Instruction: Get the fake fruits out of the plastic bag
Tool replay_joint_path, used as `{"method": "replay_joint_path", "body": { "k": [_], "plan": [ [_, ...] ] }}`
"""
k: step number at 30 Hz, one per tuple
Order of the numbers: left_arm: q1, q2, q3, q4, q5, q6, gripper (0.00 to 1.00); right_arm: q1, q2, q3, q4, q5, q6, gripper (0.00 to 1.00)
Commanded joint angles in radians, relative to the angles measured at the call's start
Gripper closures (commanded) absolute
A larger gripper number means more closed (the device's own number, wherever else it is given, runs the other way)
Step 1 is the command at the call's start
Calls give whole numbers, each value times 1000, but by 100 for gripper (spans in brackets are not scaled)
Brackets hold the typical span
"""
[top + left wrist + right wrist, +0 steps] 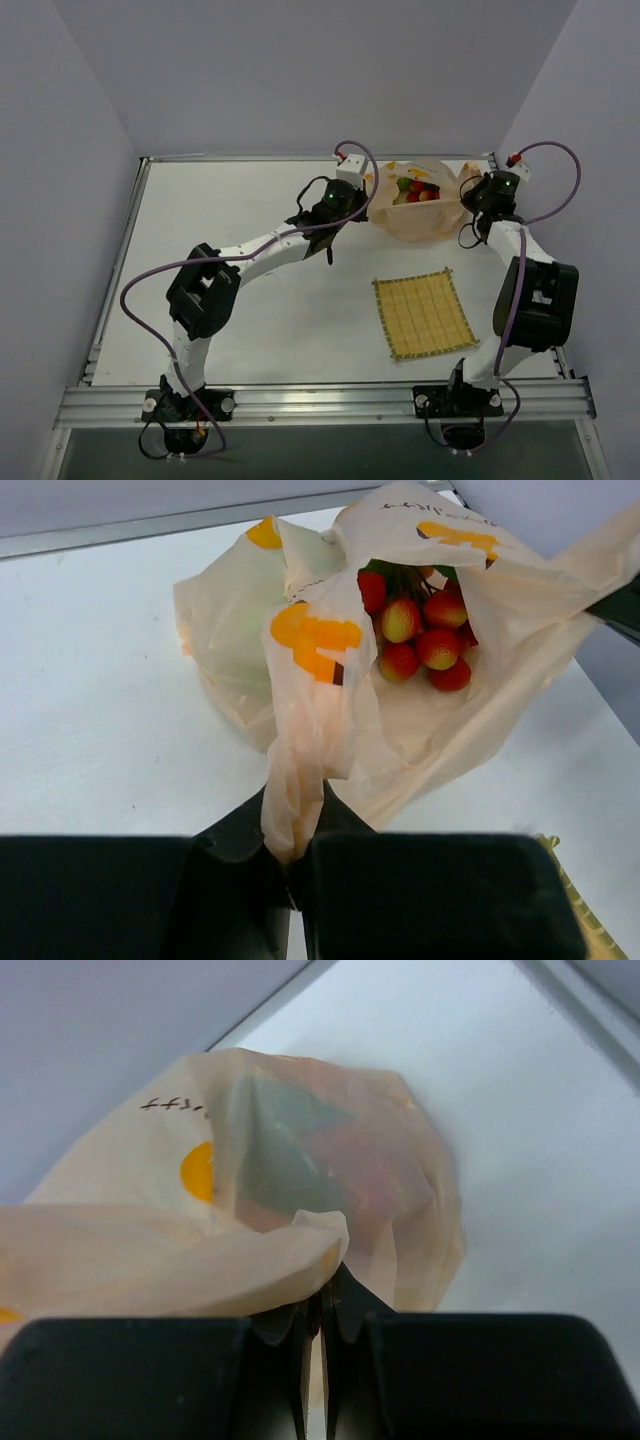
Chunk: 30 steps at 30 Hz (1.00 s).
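Note:
The plastic bag (415, 218) lies at the back of the table, between both arms, with its mouth open. A red berry bunch (425, 640) of the fake fruits (418, 190) shows inside the mouth. My left gripper (293, 855) is shut on a twisted strip of the plastic bag (420, 730) at its left rim. On the bag's right side, my right gripper (325, 1310) is shut on a fold of the plastic bag (300, 1160). A green fruit shape (280, 1150) shows dimly through the film. The other fruits are hidden.
A square yellow woven mat (423, 313) lies in front of the bag, nearer the right arm's base; its corner (580, 900) shows in the left wrist view. The grey back wall and the table's metal rim (250, 157) run close behind the bag.

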<state>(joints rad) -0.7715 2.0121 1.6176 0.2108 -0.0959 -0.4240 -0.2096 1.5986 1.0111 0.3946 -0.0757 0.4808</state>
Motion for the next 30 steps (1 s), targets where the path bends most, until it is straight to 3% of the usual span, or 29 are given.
{"method": "replay_joint_path", "body": {
  "k": [1,5,8,14,17,18,21,24,30],
  "plan": [
    [26,-55,-105,30,-84,-18,98,-48,133,107,-2,97,1,100],
    [-3,-46,-195,73,-42,-91,98,-54,270,181,32,134,-31,100],
    [-29,-27,-229,88,-25,-117,98,-82,372,236,26,42,-2,100],
    [-46,2,-239,139,47,-186,98,-54,405,326,-39,22,-13,100],
    [-54,-4,-237,179,77,-205,98,-50,284,311,-86,-48,-24,82],
    [-55,-7,-229,186,84,-211,98,-45,244,290,-85,-41,-22,68],
    [-55,-13,-208,208,96,-225,98,-27,79,209,-103,20,-30,37],
    [-55,-7,-187,219,136,-246,98,-27,-67,137,-143,53,-28,28],
    [-55,-4,-162,271,145,-295,98,7,-353,-18,-178,57,-22,32]
  ]
}}
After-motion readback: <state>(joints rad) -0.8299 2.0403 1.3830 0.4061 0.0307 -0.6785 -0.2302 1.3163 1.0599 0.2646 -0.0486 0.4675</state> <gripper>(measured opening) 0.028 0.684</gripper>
